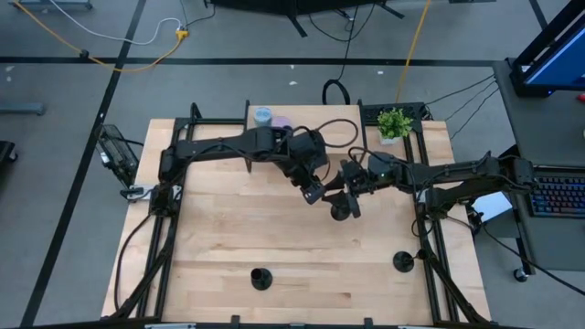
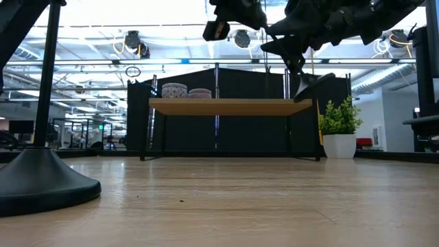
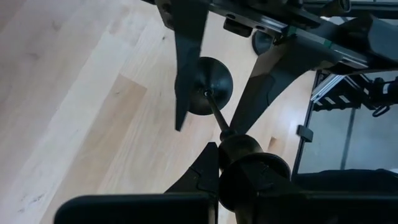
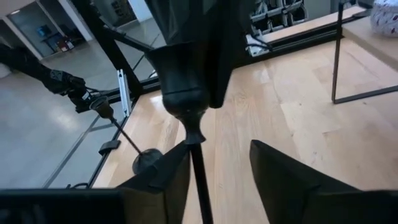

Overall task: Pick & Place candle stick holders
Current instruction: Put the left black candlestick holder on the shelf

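High view: both arms meet over the middle of the wooden table [image 1: 228,238]; left gripper [image 1: 312,192] and right gripper [image 1: 345,194] sit close together above the boards; a candle stick holder [image 1: 341,209] shows as a dark disc between and just below them; a second holder [image 1: 261,278] stands near the front edge, a third holder [image 1: 402,261] near the front right edge; a small potted plant [image 1: 394,123] sits at the back right; pastel tins [image 1: 271,118] rest at the back.

Low view: the grippers hang high above the table; a black disc base [image 2: 41,180] stands close at left; the tins lie on a raised shelf [image 2: 230,105] beside the plant.

Left wrist view: left gripper [image 3: 227,155] is clamped tight on the cup end of the held holder; its thin stem runs out to the round base [image 3: 208,86]; the right gripper's fingers [image 3: 186,56] straddle that base, parted.

Right wrist view: right gripper [image 4: 219,171] stands part open, the stem [image 4: 200,180] between its fingers, contact not discernible; another holder [image 4: 146,160] stands on the table beyond.
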Tool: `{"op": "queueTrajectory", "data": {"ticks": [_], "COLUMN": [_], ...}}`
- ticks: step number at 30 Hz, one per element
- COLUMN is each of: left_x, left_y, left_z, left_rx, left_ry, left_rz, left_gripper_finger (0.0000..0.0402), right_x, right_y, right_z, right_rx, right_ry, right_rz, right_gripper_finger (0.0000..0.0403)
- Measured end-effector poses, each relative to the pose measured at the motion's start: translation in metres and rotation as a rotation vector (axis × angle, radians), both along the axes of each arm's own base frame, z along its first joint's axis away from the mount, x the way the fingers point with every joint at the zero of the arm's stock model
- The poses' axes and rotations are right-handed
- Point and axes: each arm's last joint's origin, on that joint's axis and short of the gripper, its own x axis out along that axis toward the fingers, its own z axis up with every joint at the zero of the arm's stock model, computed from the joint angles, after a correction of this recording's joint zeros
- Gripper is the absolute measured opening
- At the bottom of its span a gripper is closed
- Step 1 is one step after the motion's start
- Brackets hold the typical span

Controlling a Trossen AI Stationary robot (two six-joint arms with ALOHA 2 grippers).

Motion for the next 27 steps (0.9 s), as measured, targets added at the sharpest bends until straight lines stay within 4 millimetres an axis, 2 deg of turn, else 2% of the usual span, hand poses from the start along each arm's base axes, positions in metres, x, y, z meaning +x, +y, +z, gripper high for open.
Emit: {"op": "queueTrajectory", "data": {"ticks": [11,16,22,27], "left_x": [0.0007,0.0006,0.0005,0.0005], "left_y": [0.0019,0.0018,0.0015,0.002], "left_z": [-0.0012,-0.0013,-0.0012,-0.0012], "left_rx": [-0.008,-0.013,-0.017,-0.008], "left_ry": [0.002,0.003,0.003,0.001], "left_rz": [-0.001,0.001,-0.001,-0.006], "left_gripper_finger": [0.0014,0.0014,0.0017,0.0056], "right_x": [-0.0006,-0.0007,-0.0006,-0.0005], "right_y": [0.0011,0.0014,0.0016,0.0013], "right_z": [-0.0019,-0.0015,-0.0011,-0.0011], "right_rx": [-0.009,-0.027,-0.037,-0.027], "right_ry": [0.014,0.008,0.001,0.004], "right_rz": [0.026,0.041,0.044,0.032], "right_gripper_finger": [0.007,0.0016,0.001,0.0009]}}
